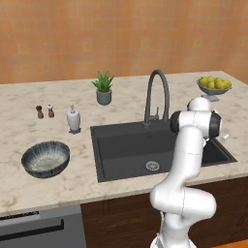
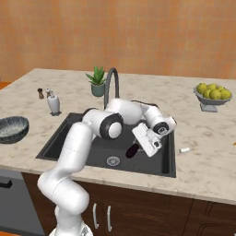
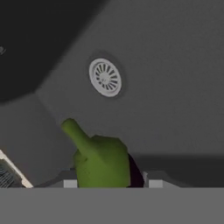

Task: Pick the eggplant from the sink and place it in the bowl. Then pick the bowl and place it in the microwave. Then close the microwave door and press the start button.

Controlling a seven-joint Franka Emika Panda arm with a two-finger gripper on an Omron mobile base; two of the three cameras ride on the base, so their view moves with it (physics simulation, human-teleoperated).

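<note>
Holding the eggplant [image 3: 103,162] between half-closed gripper [image 3: 109,183] jaws above the sink [image 2: 168,156], I should lift straight before swinging toward the bowl [image 1: 46,159] at nine o'clock.

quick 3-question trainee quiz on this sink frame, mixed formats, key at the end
1. True or false: the eggplant already lies in the bowl.
2. Multiple choice: the bowl sits on the counter to which side of the sink in the left base view? A) left B) right C) inside it
3. Fill in: in the hand view, the pincer fingertips stand on either side of the eggplant's ____ end.

Key: 1 false, it is in the gripper above the sink floor; 2 A; 3 green.
</note>
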